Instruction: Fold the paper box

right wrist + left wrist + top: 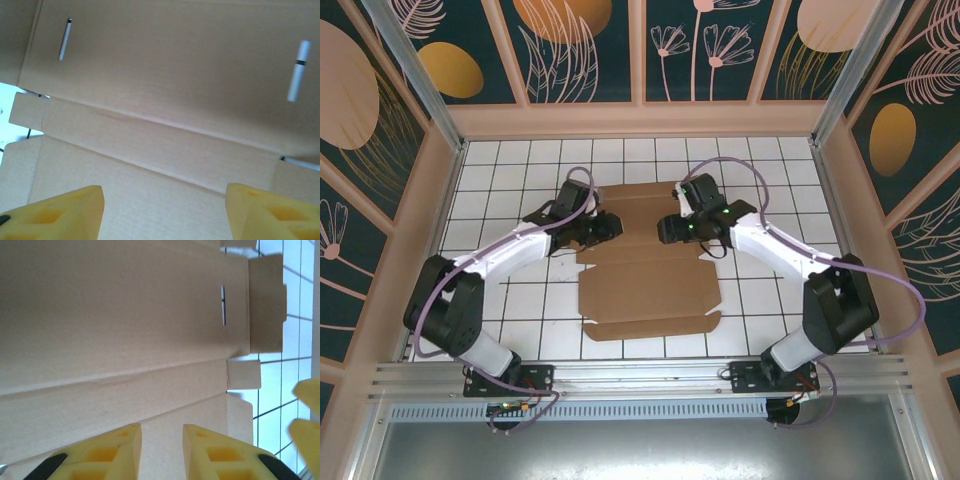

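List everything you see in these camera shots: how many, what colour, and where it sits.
paper box: one, plain brown, an unfolded sheet with flaps and slots at mid-table
table: one, white with a dark grid, under the sheet
walls: panels on three sides, dark teal with tan and orange plant shapes, framed in pale wood
rail: one, silver metal, along the near edge by the arm bases
left arm: one, white and black, reaching in from the left
right arm: one, white and black, reaching in from the right
left claw: one, yellow fingers slightly apart, over the sheet
right claw: one, yellow fingers wide apart, over the sheet
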`<state>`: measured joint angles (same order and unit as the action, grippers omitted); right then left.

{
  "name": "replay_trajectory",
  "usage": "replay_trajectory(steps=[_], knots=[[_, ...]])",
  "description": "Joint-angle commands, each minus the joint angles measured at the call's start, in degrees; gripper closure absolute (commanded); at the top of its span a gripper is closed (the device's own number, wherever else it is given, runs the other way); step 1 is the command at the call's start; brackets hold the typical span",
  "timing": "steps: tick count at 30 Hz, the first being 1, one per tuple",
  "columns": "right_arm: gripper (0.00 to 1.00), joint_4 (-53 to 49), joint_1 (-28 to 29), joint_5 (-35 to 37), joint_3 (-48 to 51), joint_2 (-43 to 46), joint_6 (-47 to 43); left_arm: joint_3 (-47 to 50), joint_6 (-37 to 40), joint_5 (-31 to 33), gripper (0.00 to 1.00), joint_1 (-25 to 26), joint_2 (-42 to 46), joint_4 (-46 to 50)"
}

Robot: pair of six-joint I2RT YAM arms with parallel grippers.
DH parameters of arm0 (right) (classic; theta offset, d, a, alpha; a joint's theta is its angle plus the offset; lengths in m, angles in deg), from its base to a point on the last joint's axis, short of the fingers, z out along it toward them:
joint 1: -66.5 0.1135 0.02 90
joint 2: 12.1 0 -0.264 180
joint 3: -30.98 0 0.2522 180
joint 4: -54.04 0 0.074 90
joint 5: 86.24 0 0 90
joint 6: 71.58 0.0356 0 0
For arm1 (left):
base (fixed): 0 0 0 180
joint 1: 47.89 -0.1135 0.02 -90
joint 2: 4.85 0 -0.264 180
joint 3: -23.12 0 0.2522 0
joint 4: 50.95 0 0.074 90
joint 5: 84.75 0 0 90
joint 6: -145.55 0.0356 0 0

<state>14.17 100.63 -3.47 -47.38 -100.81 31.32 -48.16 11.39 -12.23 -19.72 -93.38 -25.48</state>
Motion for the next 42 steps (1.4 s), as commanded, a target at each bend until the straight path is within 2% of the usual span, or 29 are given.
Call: replay_trajectory(steps=[1, 6, 12, 15, 21, 25, 30, 33, 36, 42], knots=[[0.30, -2.16, 2.13, 2.24, -4.61, -5.30, -1.57, 1.47, -0.40, 4.21, 0.71, -2.58, 3.99, 4.47], [0.24, -4.41, 3.94, 4.99, -10.67, -14.43, -0.15, 2.85, 0.47, 8.71, 0.70, -4.64, 7.12, 7.15], [0.23, -11.64, 4.40, 13.38, -20.97, -26.75, 2.05, 0.44, 0.91, 10.93, 0.66, -5.96, 7.29, 8.55], [0.23, -13.12, 4.40, 14.02, -24.25, -30.13, 2.21, -0.59, 0.83, 10.85, 0.65, -6.09, 7.34, 8.17], [0.22, -14.30, 4.93, 12.14, -24.71, -33.33, 2.36, -2.65, 0.65, 9.95, 0.63, -6.68, 5.71, 8.04], [0.23, -16.54, 5.13, 15.13, -23.02, -36.33, 0.86, -5.13, 0.25, 8.86, 0.54, -8.01, 3.50, 7.63], [0.26, -14.56, 4.28, 12.84, -17.44, -35.37, 0.88, -9.89, 0.50, 8.84, 0.36, -11.00, -2.21, 7.10], [0.27, -13.93, 4.32, 11.76, -16.66, -35.22, 0.94, -11.53, -0.90, 5.03, 0.24, -14.72, -6.93, 3.29], [0.28, -13.72, 4.40, 11.53, -17.04, -35.62, 0.85, -16.22, 0.86, 2.91, 0.22, -16.73, -13.66, 2.36], [0.31, -13.54, 4.53, 10.93, -17.14, -36.72, 0.93, -28.55, 7.03, 1.83, 0.25, -16.98, -24.79, 4.74]])
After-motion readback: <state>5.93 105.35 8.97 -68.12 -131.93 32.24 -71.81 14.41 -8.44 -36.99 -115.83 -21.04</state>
